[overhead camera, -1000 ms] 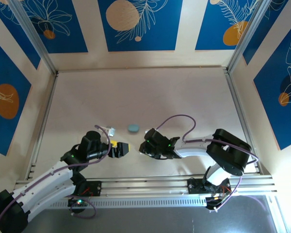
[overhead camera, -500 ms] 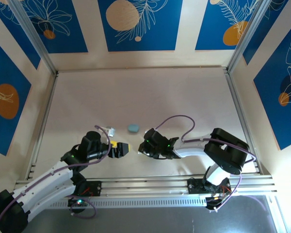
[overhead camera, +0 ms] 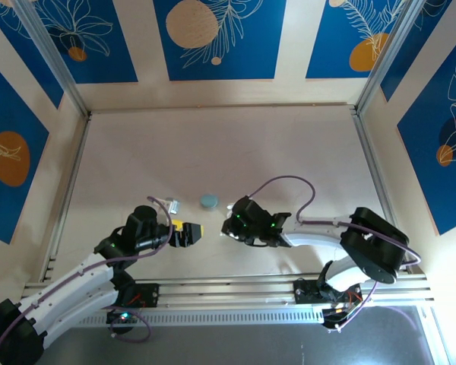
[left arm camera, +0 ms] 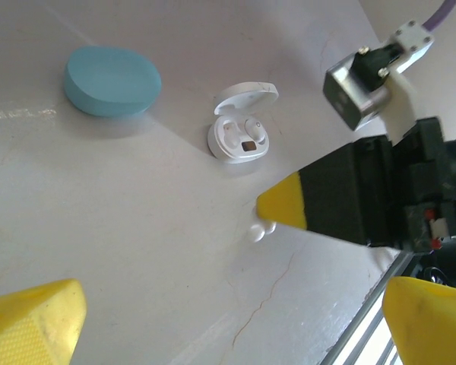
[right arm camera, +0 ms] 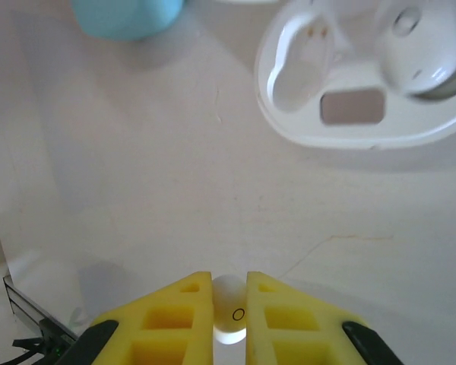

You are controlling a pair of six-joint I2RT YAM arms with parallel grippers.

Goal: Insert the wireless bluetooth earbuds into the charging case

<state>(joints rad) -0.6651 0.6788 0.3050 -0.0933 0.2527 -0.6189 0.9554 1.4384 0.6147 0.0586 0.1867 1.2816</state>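
- Overhead, a pale matte desk (overhead camera: 213, 144) sits boxed in by walls (overhead camera: 220, 38) with blue panels printed with orange and white plants. Metal rails (overhead camera: 235, 293) line its near edge.
- A shut blue case (overhead camera: 208, 201) lies flat midway between the side edges, closer to the near edge than the far.
- The white charging case (right arm camera: 365, 114) lies open, nearer the near edge. Its long axis runs crosswise in the right wrist view, and a seated bud (right arm camera: 410, 42) fills one socket.
- The right pincer (right arm camera: 229, 281) is pinched narrow on a white earbud (right arm camera: 229, 312) low at the desk, on the near-edge side of that case. I cannot tell the bud's long axis.
- The left pincer (left arm camera: 232, 296) gapes wide over bare desk.
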